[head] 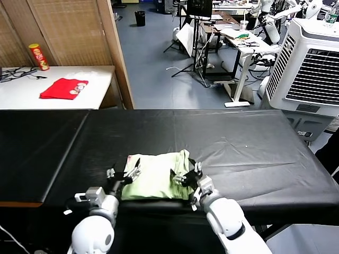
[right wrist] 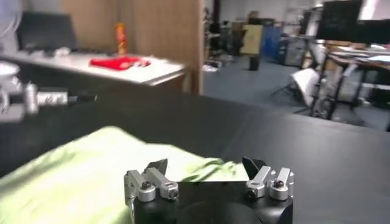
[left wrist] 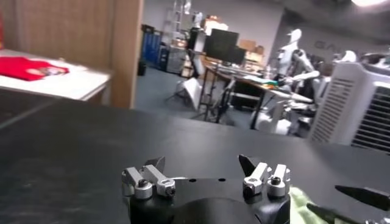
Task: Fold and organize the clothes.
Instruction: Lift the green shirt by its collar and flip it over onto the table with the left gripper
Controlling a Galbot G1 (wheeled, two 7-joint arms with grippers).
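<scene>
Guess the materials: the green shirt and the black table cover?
Shirt: thin woven cloth, probably light cotton or a blend, matte, with soft wrinkles and limp folds. Table cover: likely smooth plastic-coated or synthetic sheet, with faint sheen, sharp creases and a seam line. Neither can be confirmed by look alone.

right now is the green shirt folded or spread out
Folded: the green shirt lies as a compact rectangle on the black table, no sleeves sticking out.
</scene>
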